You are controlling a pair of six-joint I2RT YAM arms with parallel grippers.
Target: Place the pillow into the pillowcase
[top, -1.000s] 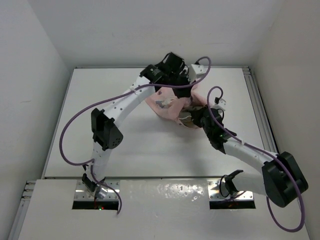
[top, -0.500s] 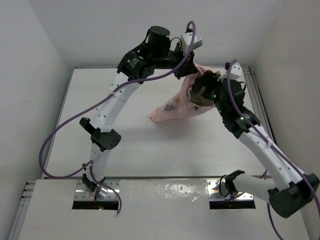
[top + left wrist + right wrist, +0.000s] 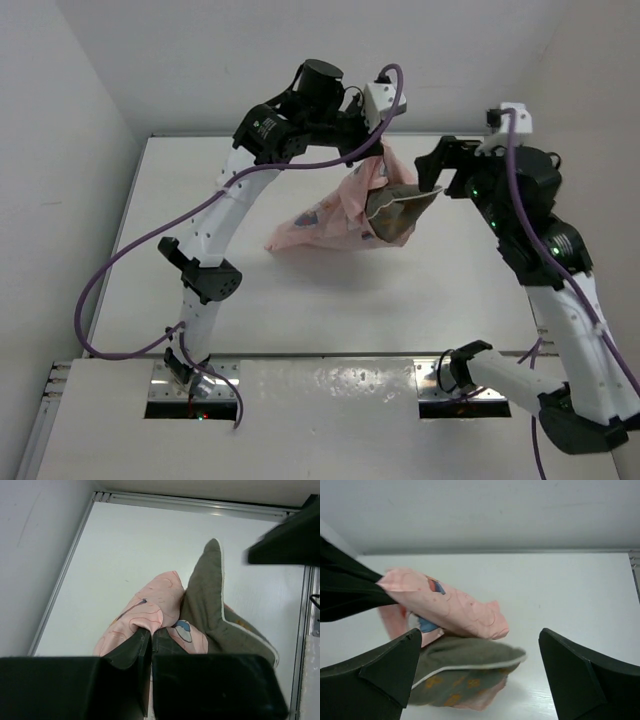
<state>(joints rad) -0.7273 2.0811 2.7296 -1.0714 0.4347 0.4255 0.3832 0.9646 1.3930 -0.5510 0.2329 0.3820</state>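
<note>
1. Both arms have come up since 1 s ago. L gripper [image 3: 379, 152] has hauled the pillowcase [image 3: 320, 222] up from the table [image 3: 200, 200]. It now hangs by one top fold at approx 1 o'clock of table centre, tail trailing toward 8 o'clock.
2. R gripper [image 3: 433, 172] has backed off to 3 o'clock of the bundle. 0.5 s ago it was at the cloth, now it's apart from it.
3. L gripper: fingers pressed together, pinching a fold of pink cloth (clear in L wrist view). R gripper: fingers spread wide, nothing between them.
4. Pillow [image 3: 396, 212]: olive end w/ pale piping pokes out of the case on the side facing the R gripper, pink cloth over and under the rest. Judged partly in, not seated.
5. Meaning: prob. a lift to let weight settle the pillow deeper. W/ R released, the L pinch alone carries everything, so the pillow could slide back out if the mouth tips down.
6. Edges/room: bundle sits near the back rail [image 3: 250, 135] and back wall [image 3: 300, 60] at 12 o'clock. Side rail [image 3: 507, 210] at 3 o'clock is close to the R arm. Open room lies toward 6–9 o'clock. Can't tell if the tail touches the table.
</note>
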